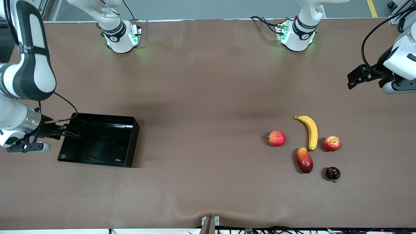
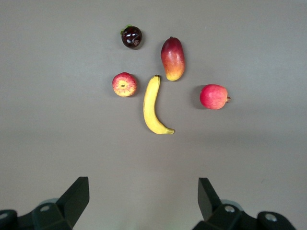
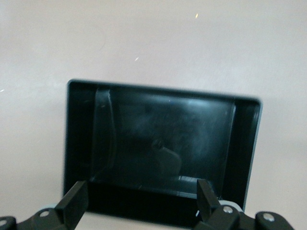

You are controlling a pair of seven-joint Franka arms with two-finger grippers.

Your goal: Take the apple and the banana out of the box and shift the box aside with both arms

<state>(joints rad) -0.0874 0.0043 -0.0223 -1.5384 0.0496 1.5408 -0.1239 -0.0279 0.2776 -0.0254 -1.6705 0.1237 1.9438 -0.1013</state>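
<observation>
The black box (image 1: 128,143) lies toward the right arm's end of the table, and it holds nothing. My right gripper (image 1: 69,131) is open in the air above the box's end. The yellow banana (image 1: 311,131) and the red apple (image 1: 332,143) lie side by side toward the left arm's end. My left gripper (image 1: 352,79) hangs open in the air over the table near that end. In the left wrist view the banana (image 2: 152,105) and apple (image 2: 124,84) lie well ahead of its gripper (image 2: 144,199).
A pinkish-red round fruit (image 1: 276,138) lies beside the banana toward the table's middle. A red-and-orange mango (image 1: 304,160) and a dark round fruit (image 1: 332,173) lie nearer the front camera. Both arm bases (image 1: 120,39) stand along the table's back edge.
</observation>
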